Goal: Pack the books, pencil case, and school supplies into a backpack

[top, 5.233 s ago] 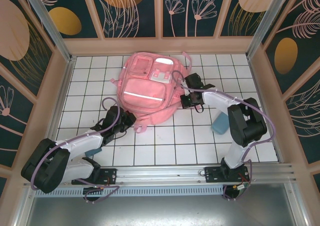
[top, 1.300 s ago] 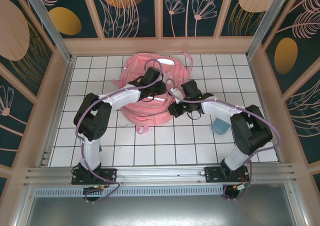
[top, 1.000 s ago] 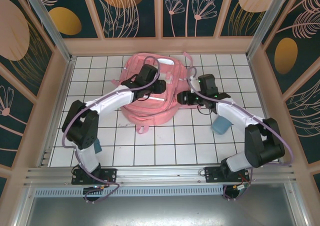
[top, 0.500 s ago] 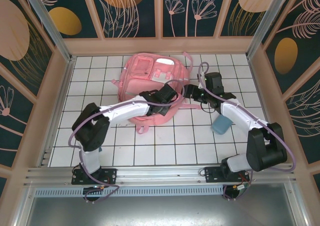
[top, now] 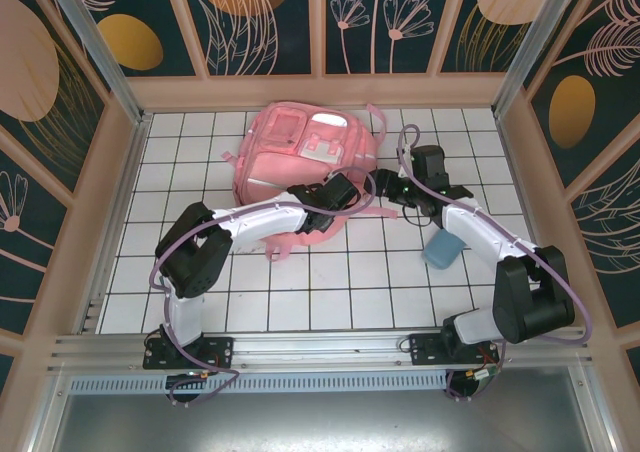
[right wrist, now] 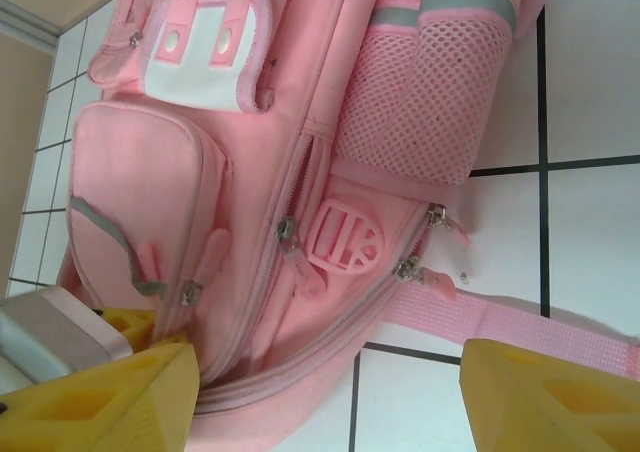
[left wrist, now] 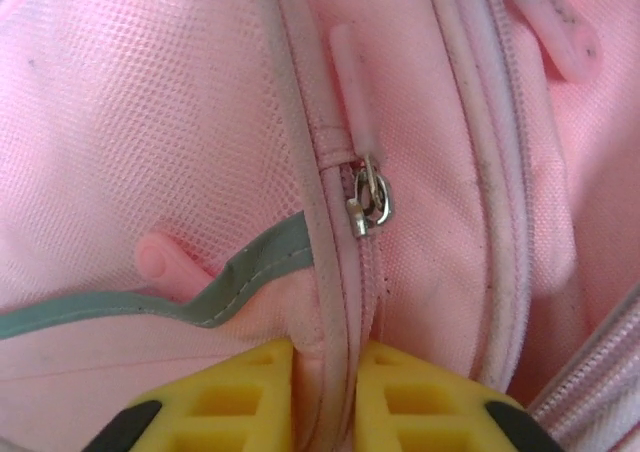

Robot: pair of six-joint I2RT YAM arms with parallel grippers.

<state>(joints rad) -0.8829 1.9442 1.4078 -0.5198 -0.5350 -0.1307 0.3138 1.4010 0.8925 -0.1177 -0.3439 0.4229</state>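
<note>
Pink backpack (left wrist: 150,122) seam sits pinched between the left fingers (left wrist: 240,397).

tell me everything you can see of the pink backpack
The backpack is pink fabric, lying flat on the white tiled table, front up. It has zipped front pockets, a mesh side pocket, grey reflective strips, white patches and a pink strap trailing on the tiles. The left gripper pinches a seam beside a metal zip pull.

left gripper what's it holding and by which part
The left gripper pinches the backpack by the piped seam beside its zip, near the metal zip pull.
</note>
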